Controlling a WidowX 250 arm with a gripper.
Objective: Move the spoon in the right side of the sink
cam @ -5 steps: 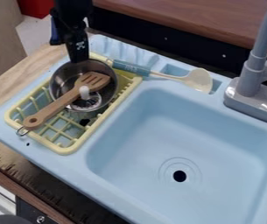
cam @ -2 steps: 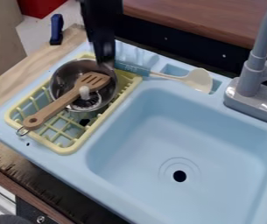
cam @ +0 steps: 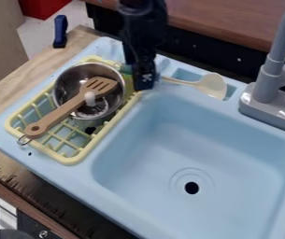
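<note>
The black gripper (cam: 143, 83) hangs from the top edge over the back rim of the sink, in front of the spoon's teal handle. To its right, the cream bowl of the spoon (cam: 212, 86) rests across the small recess in the back ledge. Most of the handle is hidden behind the gripper; whether the two touch cannot be told. The light blue sink (cam: 163, 140) has its large basin on the right, with a dark round drain.
Left of the basin, a yellow dish rack (cam: 76, 156) holds a metal pot (cam: 67, 84) with a wooden slotted spatula (cam: 63, 110) lying across it. A grey faucet (cam: 270, 77) stands at the right. A blue object (cam: 60, 31) is at the upper left.
The gripper has moved right, from above the pot to the spoon's handle at the back rim. The spoon, pot and spatula have stayed in place.
</note>
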